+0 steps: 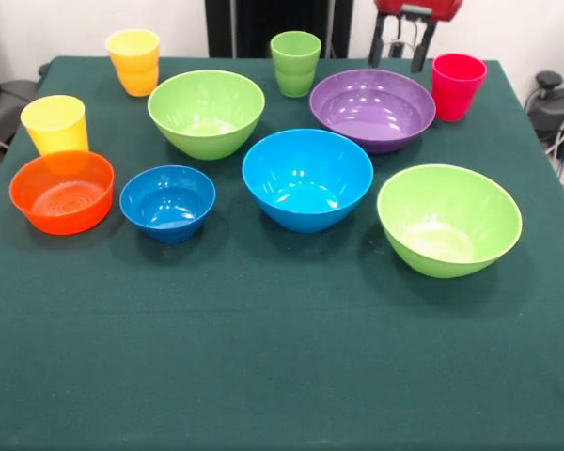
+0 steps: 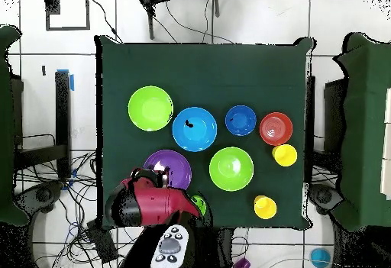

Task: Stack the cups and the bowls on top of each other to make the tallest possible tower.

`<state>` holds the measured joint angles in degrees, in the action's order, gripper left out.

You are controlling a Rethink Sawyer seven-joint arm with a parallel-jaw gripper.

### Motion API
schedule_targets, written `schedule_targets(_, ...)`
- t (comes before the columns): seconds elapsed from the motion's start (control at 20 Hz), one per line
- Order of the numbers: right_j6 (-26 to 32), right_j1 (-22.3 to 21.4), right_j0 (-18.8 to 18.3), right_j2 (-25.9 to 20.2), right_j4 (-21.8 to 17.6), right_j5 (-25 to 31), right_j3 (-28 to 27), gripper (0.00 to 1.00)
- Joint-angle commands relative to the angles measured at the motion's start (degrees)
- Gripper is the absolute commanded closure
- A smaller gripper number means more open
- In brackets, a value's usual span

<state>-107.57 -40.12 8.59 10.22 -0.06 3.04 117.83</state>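
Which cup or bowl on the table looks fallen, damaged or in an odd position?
None stands out. All six bowls, among them the purple bowl and the big blue bowl, sit upright and apart on the green cloth. The four cups, such as the red cup, stand upright too. Nothing is stacked.

I see open cloth across the table's point(image 1: 263, 376) camera-side half. The bowls point(image 1: 307, 178) and cups point(image 1: 295, 63) crowd the other half, with narrow gaps between them; the orange bowl point(image 1: 62, 191) touches the yellow cup point(image 1: 54, 124).
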Motion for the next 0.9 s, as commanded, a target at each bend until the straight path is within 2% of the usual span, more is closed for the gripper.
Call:
schedule_targets(0.05,-9.02,8.03,0.04,-3.22,0.38,-5.94,-4.44,0.0)
schedule_targets(0.55,-10.8,13.26,2.23,-3.09,3.64,-8.43,-8.88,0.0)
schedule_targets(0.9,-11.63,14.82,3.5,-3.28,5.95,-8.93,-10.43,0.0)
